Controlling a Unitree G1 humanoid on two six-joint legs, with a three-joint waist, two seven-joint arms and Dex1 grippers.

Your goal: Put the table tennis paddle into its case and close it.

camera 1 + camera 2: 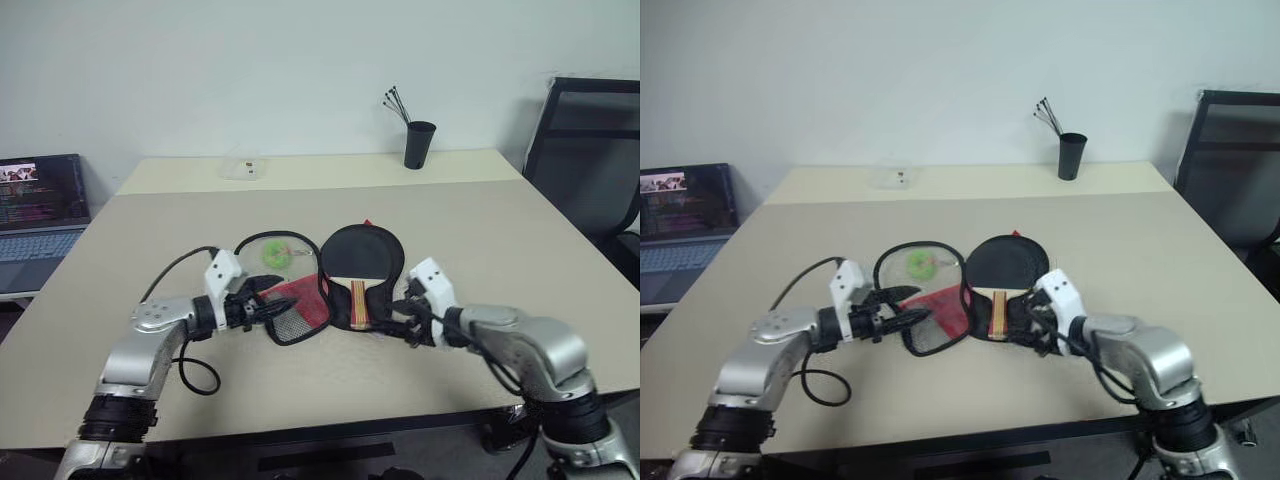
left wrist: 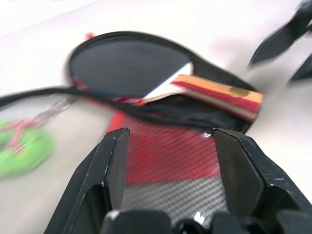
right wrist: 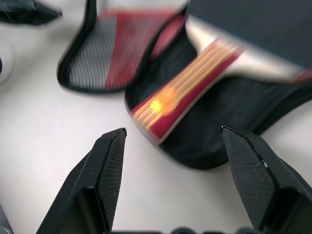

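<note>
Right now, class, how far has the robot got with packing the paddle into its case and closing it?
Done: the table tennis paddle lies in the open half of the case. In hand: nothing; the left gripper and the right gripper both have their fingers apart, empty, near the case. Left: fold the mesh flap, which lies spread open beside the paddle, over it and zip it shut.

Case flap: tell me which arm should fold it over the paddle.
Left, probably. The left gripper is open right at the flap, the case's mesh-and-red half lying open beside the paddle. The right gripper, also open, sits at the handle end, across the paddle from that flap.
</note>
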